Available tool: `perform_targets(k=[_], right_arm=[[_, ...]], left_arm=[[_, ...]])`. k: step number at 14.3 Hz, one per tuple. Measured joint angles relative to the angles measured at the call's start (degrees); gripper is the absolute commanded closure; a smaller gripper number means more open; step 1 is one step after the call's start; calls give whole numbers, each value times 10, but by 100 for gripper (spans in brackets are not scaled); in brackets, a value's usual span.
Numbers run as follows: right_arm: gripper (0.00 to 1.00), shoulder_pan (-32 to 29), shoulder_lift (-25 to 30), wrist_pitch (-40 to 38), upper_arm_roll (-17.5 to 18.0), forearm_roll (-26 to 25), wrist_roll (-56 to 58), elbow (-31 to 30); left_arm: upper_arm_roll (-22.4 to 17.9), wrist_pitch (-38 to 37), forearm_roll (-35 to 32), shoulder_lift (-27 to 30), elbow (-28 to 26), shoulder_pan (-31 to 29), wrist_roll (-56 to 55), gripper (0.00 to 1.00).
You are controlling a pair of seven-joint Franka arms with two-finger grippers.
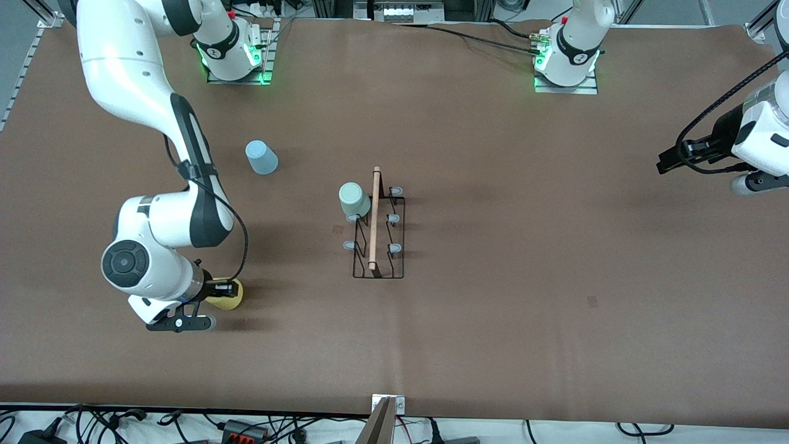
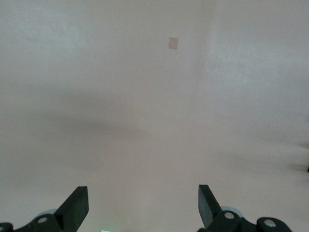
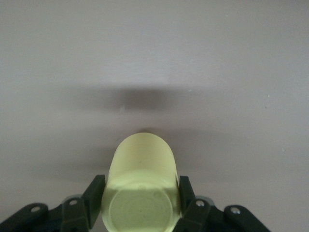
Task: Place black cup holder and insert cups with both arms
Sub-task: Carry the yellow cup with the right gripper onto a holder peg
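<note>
Yellow cup [image 3: 141, 186], light, smooth and slippery, sits squeezed at its sides in the right gripper [image 3: 140, 193], at eight o'clock from the black cup holder [image 1: 377, 231], while the left gripper [image 2: 143, 205] waits wide apart.

Black wire is seen on the cup holder [image 1: 378, 233], with a light wooden rod handle and grey-tipped pegs. Pale green cup [image 1: 354, 198] is seated on a peg; light blue cup [image 1: 261, 157] and yellow cup [image 3: 142, 187] are noted. Table [image 1: 524, 246] is covered in plain brown. Arms are white with dark grey joints; right gripper [image 3: 140, 205] and left gripper [image 2: 143, 208] are black.
</note>
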State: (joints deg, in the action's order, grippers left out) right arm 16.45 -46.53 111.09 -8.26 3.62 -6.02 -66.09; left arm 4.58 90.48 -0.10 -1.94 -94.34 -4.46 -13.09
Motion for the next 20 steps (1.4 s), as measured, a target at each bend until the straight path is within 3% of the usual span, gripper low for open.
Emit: perform_targets(k=[3, 9, 14, 20], right_arm=[[82, 23, 26, -70, 26, 0, -3, 45], [82, 38, 28, -46, 105, 0, -73, 48], [82, 99, 28, -31, 111, 0, -139, 48], [82, 122, 21, -27, 111, 0, -163, 48]], left_arm=[[0, 0, 0, -1, 0, 0, 0, 0], [0, 0, 0, -5, 0, 0, 0, 0], [0, -1, 0, -7, 0, 0, 0, 0], [-2, -1, 0, -7, 0, -1, 0, 0]])
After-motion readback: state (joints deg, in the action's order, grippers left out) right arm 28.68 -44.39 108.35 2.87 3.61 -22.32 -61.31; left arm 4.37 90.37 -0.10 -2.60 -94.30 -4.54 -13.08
